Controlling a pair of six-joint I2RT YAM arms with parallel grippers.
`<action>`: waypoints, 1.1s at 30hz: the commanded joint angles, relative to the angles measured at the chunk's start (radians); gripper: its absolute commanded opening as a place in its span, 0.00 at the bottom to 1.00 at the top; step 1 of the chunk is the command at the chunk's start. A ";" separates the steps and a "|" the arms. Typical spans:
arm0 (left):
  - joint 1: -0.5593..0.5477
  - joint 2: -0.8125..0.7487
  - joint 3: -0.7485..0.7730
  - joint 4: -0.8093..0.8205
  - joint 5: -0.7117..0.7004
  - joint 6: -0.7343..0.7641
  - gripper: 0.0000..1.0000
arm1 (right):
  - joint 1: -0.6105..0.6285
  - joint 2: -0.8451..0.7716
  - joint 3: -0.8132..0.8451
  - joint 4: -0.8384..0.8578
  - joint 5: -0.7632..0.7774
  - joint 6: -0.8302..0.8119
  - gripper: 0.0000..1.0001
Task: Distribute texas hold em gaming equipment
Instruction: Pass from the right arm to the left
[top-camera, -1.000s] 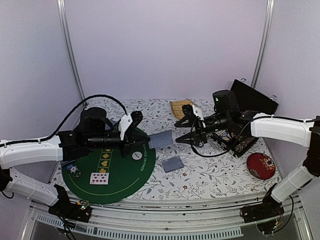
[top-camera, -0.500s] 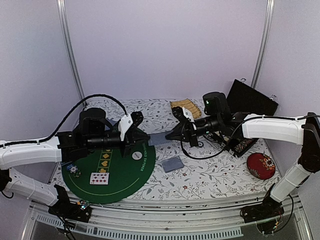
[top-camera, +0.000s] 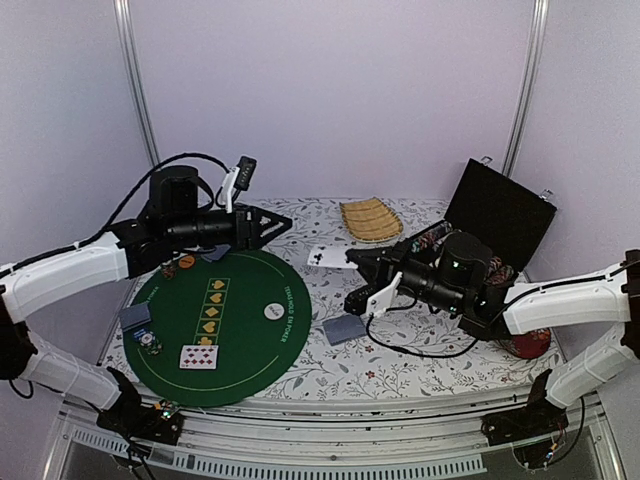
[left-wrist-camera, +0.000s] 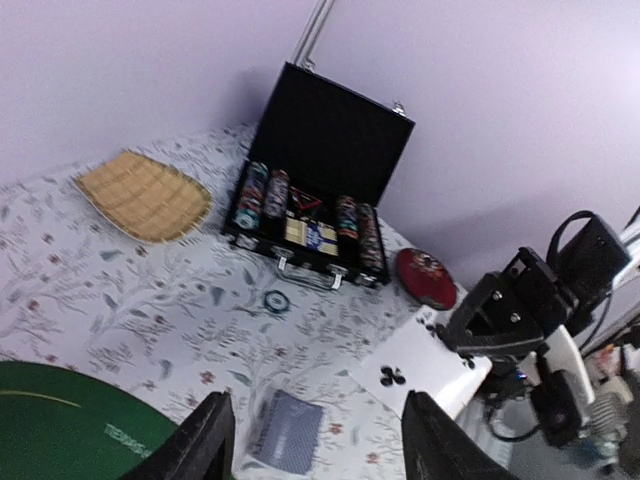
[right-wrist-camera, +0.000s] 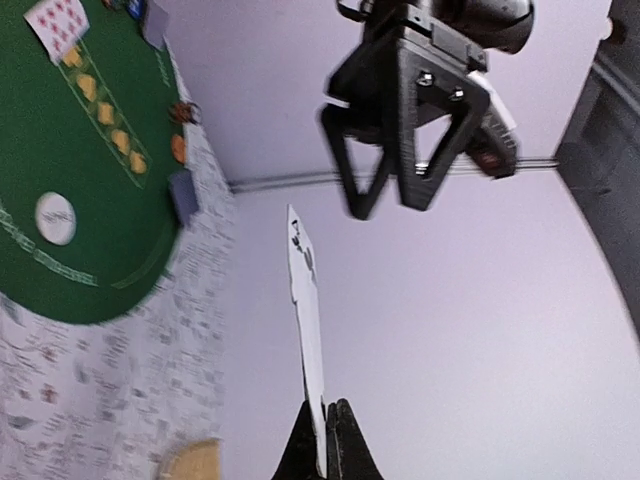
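- The right tool (right-wrist-camera: 322, 415) is pinched tight on one edge of a white playing card with a black club pip (right-wrist-camera: 305, 300), holding it up in the air between the two arms.
- The left tool (left-wrist-camera: 315, 420) hangs near it, fingers spread, touching nothing.
- A grey-blue-backed stack of cards (top-camera: 345, 329) lies on the floral-patterned bench (top-camera: 340, 375) below, just off the round green felt mat (top-camera: 250, 340).

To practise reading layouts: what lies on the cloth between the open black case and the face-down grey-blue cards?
One teal chip lies between the case and the face-down cards; the left wrist view shows it.
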 joint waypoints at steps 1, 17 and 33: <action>0.016 0.112 0.033 -0.005 0.311 -0.228 0.62 | 0.024 0.087 -0.004 0.444 0.167 -0.443 0.02; 0.009 0.128 -0.060 0.283 0.425 -0.336 0.58 | 0.054 0.220 0.024 0.567 0.172 -0.617 0.02; 0.013 0.119 -0.034 0.120 0.356 -0.292 0.00 | 0.081 0.216 0.014 0.538 0.159 -0.542 0.42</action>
